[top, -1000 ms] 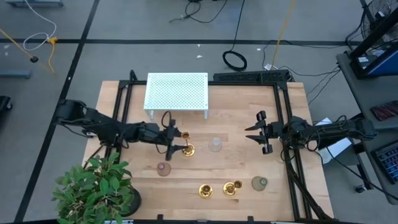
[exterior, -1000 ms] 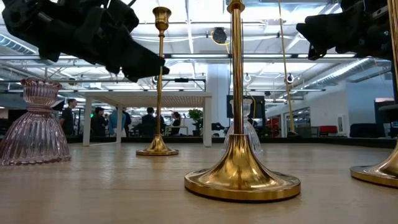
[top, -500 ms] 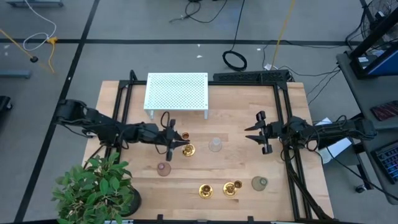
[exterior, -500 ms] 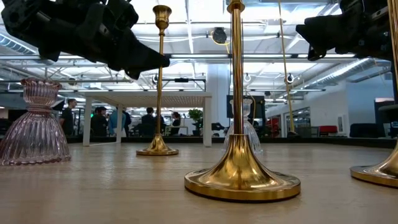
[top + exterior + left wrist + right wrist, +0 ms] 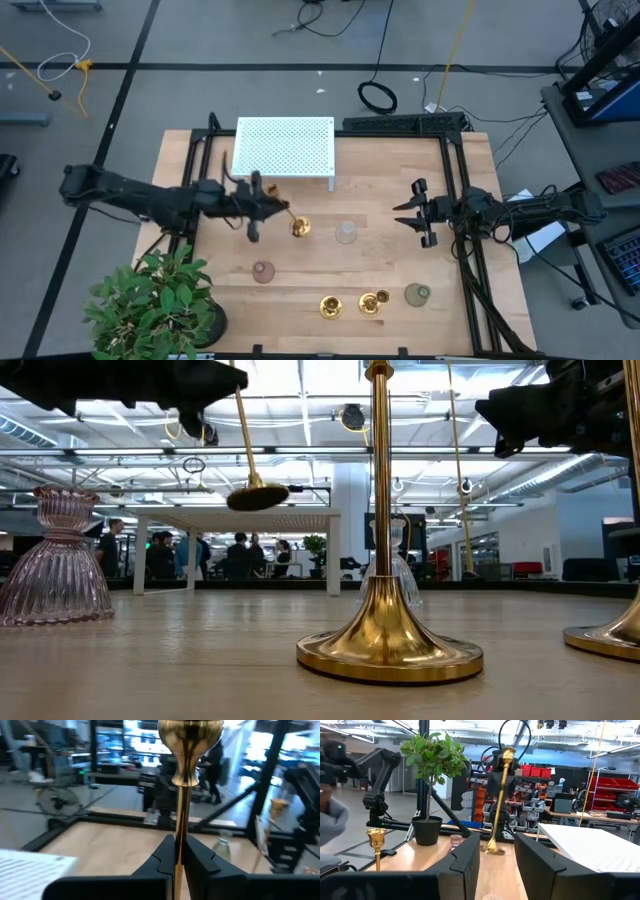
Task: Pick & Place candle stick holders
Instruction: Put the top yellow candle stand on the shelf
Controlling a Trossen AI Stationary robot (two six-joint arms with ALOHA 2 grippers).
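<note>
One gold candle stick holder [image 5: 298,227] hangs tilted above the table's middle, with my left gripper [image 5: 266,208] shut on its thin stem. In the low view its round base [image 5: 257,497] floats well above the wood. The left wrist view shows its top cup [image 5: 190,735] beyond my fingers. Two more gold holders [image 5: 331,306] [image 5: 374,302] stand upright on their bases near the front edge. My right gripper [image 5: 425,214] waits open at the right, with nothing between its fingers [image 5: 470,862]. My left gripper pinches the candle stick holder's thin stem [image 5: 179,827] between its two fingers, in the upper part below the top cup. The fingers come level from the table's left and lie across the stem. The holder is lifted clear and tilted, its base swung toward the right.
A white perforated riser [image 5: 285,148] stands at the far middle. A pink glass holder [image 5: 263,272], a clear one [image 5: 346,233] and a greenish one [image 5: 417,294] stand on the wood. A potted plant [image 5: 160,305] fills the near left corner. Black frame rails [image 5: 458,200] run along both sides.
My left gripper has shut on the candle stick holder's stem, then risen and drawn back toward the table's left and far side. The holder, which stood upright on the table, is now lifted clear and tilted, its base swung out to the right.
</note>
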